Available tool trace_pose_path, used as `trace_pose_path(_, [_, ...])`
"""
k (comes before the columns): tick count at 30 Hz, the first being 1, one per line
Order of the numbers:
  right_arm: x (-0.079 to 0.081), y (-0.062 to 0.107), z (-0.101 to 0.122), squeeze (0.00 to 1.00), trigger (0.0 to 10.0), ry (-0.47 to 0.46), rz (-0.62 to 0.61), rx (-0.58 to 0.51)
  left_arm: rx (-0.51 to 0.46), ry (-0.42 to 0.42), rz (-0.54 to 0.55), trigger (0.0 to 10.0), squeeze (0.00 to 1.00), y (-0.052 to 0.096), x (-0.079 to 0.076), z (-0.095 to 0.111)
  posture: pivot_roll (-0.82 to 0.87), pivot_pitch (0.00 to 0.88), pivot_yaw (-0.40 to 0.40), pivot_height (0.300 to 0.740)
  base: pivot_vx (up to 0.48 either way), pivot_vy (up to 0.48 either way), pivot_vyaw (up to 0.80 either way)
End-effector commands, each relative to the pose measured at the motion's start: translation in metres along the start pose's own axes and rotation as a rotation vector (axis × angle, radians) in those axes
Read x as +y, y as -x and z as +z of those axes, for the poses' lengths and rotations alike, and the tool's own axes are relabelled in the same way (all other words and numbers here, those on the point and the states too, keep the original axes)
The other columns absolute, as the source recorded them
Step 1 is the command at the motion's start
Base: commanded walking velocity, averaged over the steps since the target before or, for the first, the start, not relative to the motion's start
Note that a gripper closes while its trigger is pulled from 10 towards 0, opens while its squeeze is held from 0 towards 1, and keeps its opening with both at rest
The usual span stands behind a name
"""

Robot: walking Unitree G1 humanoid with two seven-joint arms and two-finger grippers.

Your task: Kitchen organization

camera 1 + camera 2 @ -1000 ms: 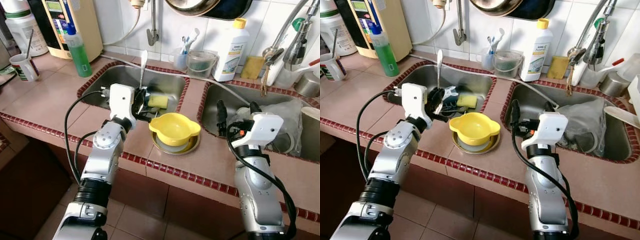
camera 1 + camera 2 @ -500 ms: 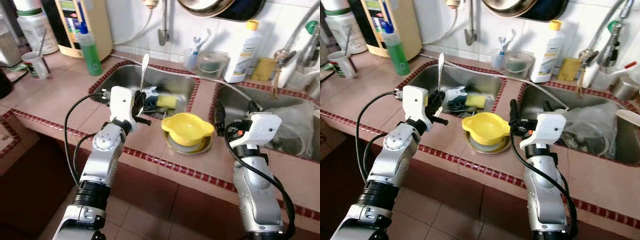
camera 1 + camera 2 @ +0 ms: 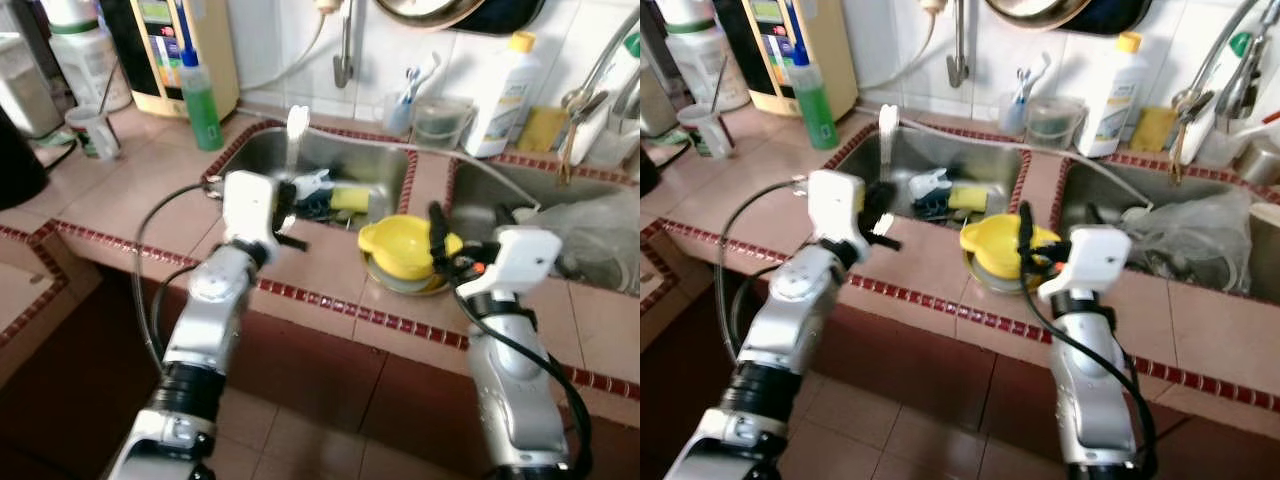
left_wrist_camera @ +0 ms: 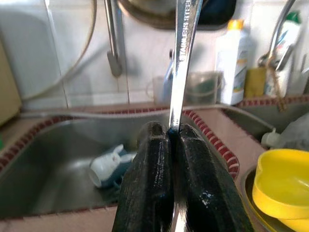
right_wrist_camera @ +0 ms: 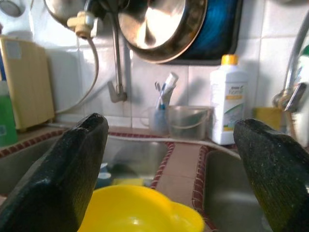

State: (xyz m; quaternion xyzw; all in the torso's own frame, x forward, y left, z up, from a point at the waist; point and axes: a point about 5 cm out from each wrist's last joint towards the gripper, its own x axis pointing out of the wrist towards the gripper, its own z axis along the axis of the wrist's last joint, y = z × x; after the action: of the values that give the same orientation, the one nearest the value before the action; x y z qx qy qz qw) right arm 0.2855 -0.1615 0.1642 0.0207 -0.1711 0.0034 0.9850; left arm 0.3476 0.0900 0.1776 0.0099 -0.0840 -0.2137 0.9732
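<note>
A metal spoon (image 3: 295, 135) stands upright over the near rim of the left sink (image 3: 350, 165), its handle pinched in my left gripper (image 3: 283, 203), which is shut on it. The left wrist view shows the spoon (image 4: 183, 58) rising from between the closed fingers (image 4: 149, 179). A yellow bowl (image 3: 402, 245) sits on a plate on the counter between the two sinks. My right gripper (image 3: 442, 232) is open just at the bowl's right side. In the right wrist view the yellow bowl (image 5: 140, 210) lies low between the spread fingers (image 5: 63, 179).
The left sink holds a white cup (image 3: 930, 184) and a yellow sponge (image 3: 967, 197). The right sink (image 3: 600, 225) holds a plastic bag. A green bottle (image 3: 202, 92), a mug (image 3: 97, 132) and a white detergent bottle (image 3: 500, 68) stand along the counter. Red tiles edge the counter (image 3: 330, 300).
The whole picture has shifted and blurred, so the camera has moved back and left. The spoon stays upright in my left gripper. The right gripper now sits closer to the yellow bowl.
</note>
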Motion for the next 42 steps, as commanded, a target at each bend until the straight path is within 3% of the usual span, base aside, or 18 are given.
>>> trace_pose_path(1, [0.0070,-0.0013,0.0019,0.00,10.0,-0.012,0.019,-0.011,-0.003,-0.009,0.013,10.0,0.00,0.0028,0.0079,0.0026,0.00,0.000,0.016,0.740,0.000,0.255,0.00])
trace_pose_path(12, [0.0076,-0.0006,-0.0006,0.00,10.0,-0.013,0.021,0.009,0.017,-0.043,-0.026,10.0,0.00,0.0040,0.0014,-0.0003,0.00,0.000,0.016,0.740,0.000,0.000,0.00])
trace_pose_path(23, [0.0066,-0.0023,-0.0013,0.00,10.0,-0.008,0.013,0.015,0.024,-0.046,-0.041,10.0,0.00,0.0044,0.0009,-0.0010,0.00,0.000,0.015,0.740,0.000,0.000,-0.75])
trace_pose_path(42, [0.0057,-0.0025,0.0008,0.00,10.0,-0.003,0.017,0.000,0.043,-0.035,-0.049,10.0,0.00,0.0018,0.0047,-0.0009,-0.01,0.000,0.017,0.740,0.000,0.000,0.00])
